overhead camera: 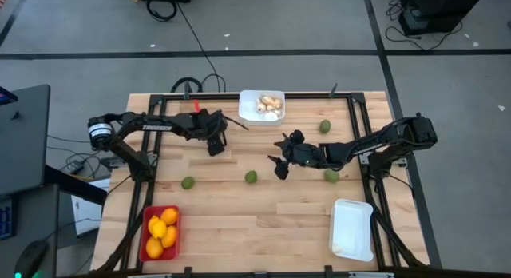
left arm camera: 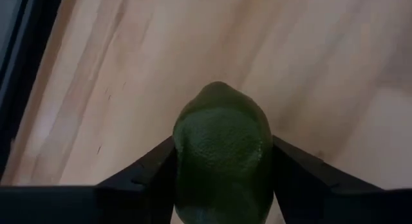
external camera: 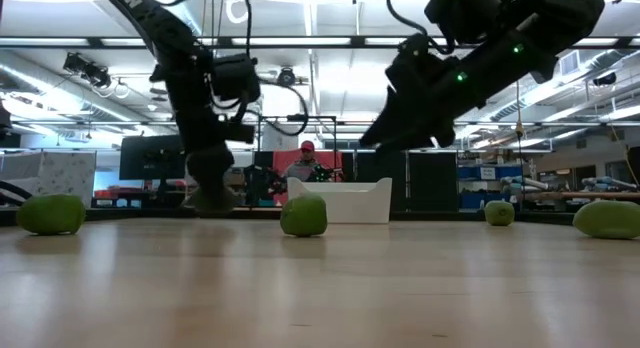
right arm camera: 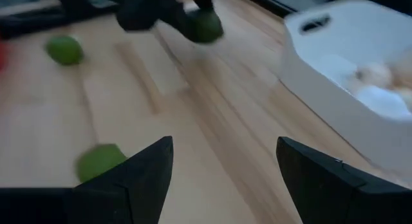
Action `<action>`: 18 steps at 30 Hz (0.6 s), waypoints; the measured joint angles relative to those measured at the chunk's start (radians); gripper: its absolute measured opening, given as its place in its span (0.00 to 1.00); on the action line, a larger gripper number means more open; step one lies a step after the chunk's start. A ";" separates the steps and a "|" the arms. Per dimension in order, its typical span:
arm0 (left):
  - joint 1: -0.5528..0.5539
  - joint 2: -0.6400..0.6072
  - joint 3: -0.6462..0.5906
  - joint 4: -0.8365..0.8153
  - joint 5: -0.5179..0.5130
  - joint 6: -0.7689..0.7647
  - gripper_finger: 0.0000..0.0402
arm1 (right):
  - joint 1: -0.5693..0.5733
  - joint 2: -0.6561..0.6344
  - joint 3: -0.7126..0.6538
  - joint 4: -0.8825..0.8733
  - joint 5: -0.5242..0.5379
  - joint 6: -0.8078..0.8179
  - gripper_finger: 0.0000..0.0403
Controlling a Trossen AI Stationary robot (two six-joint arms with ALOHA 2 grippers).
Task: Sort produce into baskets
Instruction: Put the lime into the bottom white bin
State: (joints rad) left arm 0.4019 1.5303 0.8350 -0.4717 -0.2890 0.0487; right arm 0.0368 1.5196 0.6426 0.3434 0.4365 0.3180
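green lime fills the left wrist view, sitting between the left gripper's two dark fingers, which touch its sides; the jaws are pinching it just above the wooden tabletop. white lettering runs along the left arm, reading "TROSSEN".

going left to right in the high view: a red basket at the near left corner holds yellow-orange fruits. one loose lime lies near the left gripper, another near the middle. a white basket at the far edge holds pale mushroom pieces. the right gripper hangs over the middle of the tabletop, jaws spread with nothing between them. a lime lies beside the right arm and one more farther back. the second white basket sits at the near right.

in the low view a person in a red cap is behind the tabletop.
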 joint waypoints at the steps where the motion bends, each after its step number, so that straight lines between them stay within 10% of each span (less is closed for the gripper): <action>1: -0.022 0.000 0.014 -0.008 0.004 0.005 0.54 | 0.000 0.000 0.000 0.020 -0.023 -0.025 0.71; 5: -0.097 -0.010 0.074 -0.017 0.119 0.033 0.54 | 0.004 0.000 0.000 0.070 -0.135 -0.154 0.71; 13: -0.183 -0.017 0.143 0.211 0.672 0.052 0.54 | 0.047 0.000 0.000 0.165 -0.259 -0.426 0.71; 18: -0.201 -0.016 0.144 0.323 0.751 -0.026 0.54 | 0.097 0.000 0.000 0.183 -0.213 -0.674 0.71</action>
State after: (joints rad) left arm 0.2012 1.5139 0.9794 -0.1490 0.4616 0.0229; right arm 0.1335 1.5196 0.6430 0.5266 0.2235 -0.3557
